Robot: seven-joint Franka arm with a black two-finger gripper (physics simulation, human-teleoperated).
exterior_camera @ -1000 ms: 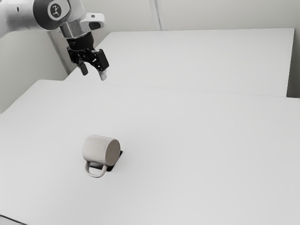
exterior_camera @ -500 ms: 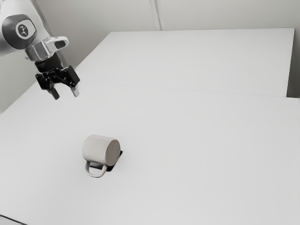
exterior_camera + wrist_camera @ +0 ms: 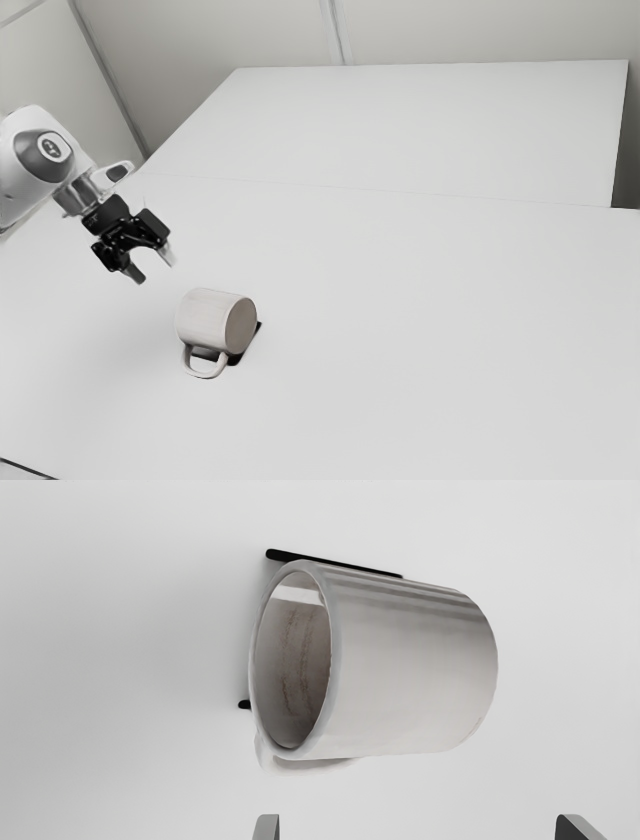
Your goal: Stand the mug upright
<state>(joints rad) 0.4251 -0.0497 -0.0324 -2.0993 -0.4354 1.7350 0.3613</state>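
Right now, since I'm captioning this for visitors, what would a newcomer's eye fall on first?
Probably the mug, lying on its side on the table, with something black peeking from under it. Then the tool, open and raised near the mug, toward the exterior view's left.

The white, rounded arm (image 3: 16,192) has a dark grey cap (image 3: 28,153) bearing a round badge (image 3: 50,147); beyond the badge, a silvery collar (image 3: 74,197), black linkage (image 3: 113,226) and grey-tipped fingers (image 3: 267,827).
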